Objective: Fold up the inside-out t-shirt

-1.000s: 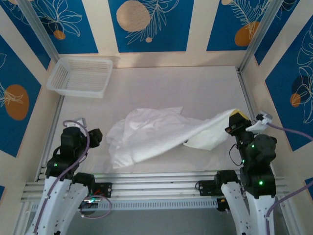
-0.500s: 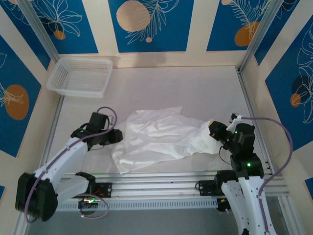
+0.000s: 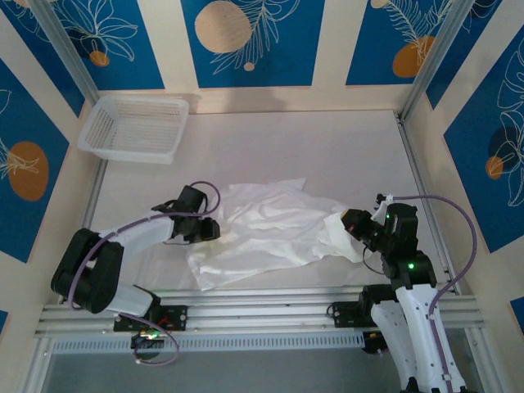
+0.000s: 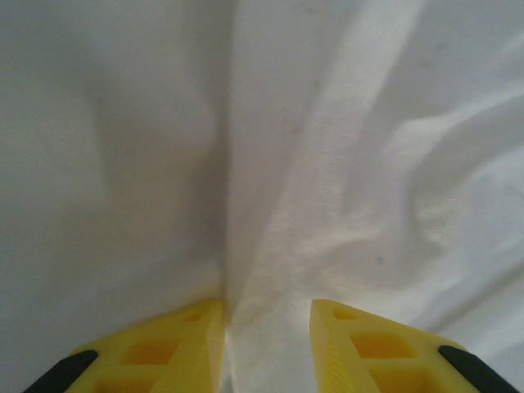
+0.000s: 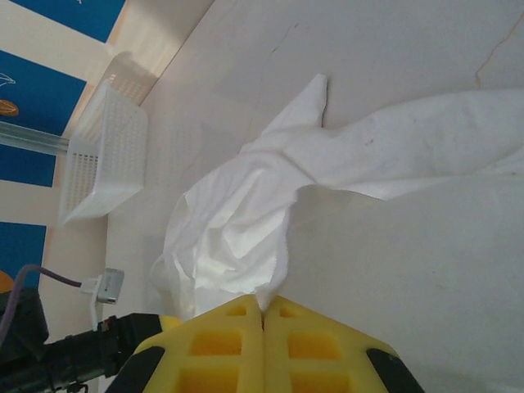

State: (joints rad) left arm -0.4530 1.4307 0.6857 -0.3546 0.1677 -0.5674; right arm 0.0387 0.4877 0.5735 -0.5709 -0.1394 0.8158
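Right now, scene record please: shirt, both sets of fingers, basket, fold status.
t-shirt: white, crumpled, lying mid-table
left fingers: apart, straddling a ridge of cloth at the shirt's left edge
right fingers: shut, pinching a cloth edge at the shirt's right end
mesh basket: white, far left corner of the table, apart from the shirt
fold status: not yet folded

no letters, numbers or brand marks can be read on the t-shirt (image 3: 262, 228), the basket (image 3: 131, 152) at the table's far left corner, or the blue wall panels (image 3: 282, 49), which bear only drawn leaves and circles.
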